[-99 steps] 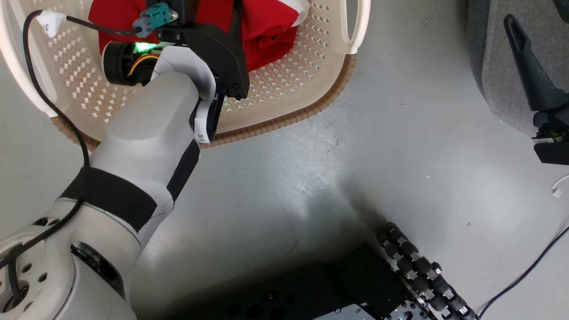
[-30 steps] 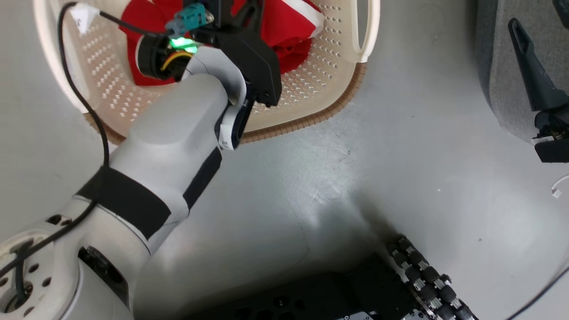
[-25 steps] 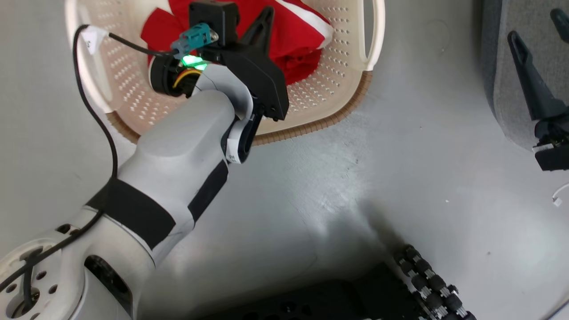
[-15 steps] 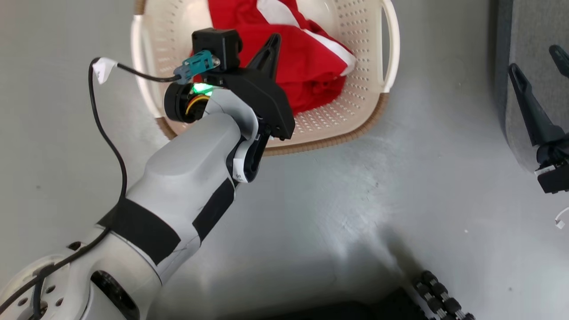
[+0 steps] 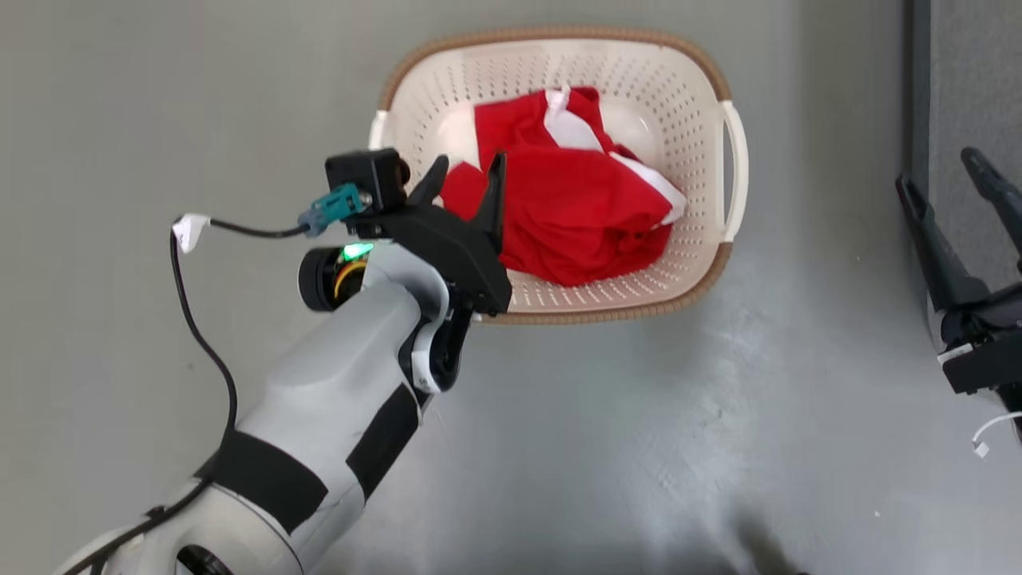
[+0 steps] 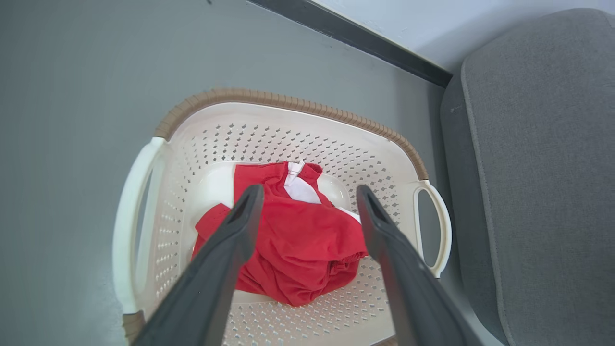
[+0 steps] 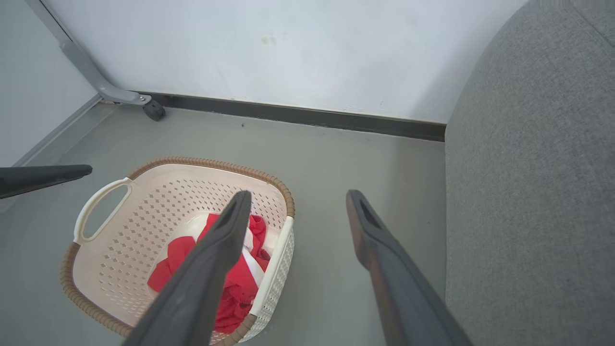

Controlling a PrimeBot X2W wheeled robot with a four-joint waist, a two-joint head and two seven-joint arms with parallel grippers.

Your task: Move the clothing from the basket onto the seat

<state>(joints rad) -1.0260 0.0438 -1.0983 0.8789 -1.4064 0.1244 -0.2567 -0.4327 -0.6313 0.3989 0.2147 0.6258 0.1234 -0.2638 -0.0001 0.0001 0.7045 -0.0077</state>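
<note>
– Clothing [image 5: 575, 216] location?
– In the basket [image 5: 695, 104], upper centre of the head view, bunched on the bottom. None of it is on the seat [image 5: 974, 80], the grey strip at the right edge.
– Nearer gripper?
– Left gripper [image 5: 468, 164], easily. Its fingertips overlap the heap's left edge in the head view, and I can't tell if they touch. In the left wrist view the heap sits straight ahead between the two fingers. Right gripper [image 5: 936, 166] is at the far right by the seat, well apart from the basket.
– Gripper states?
– Both open, fingers spread, nothing held.
– Long axis of the cloth?
– Crumpled, so it's loose. Roughly a diagonal from the upper left to the lower right of the basket. White trim shows at the top end and along the right side. It doesn't really point anywhere. The basket itself runs left to right, handles at both ends.
– So what does the next move turn on?
– My guess is the left gripper draws back up and away from the basket, open and empty. A later carry would go rightward over the right handle to the seat.
</note>
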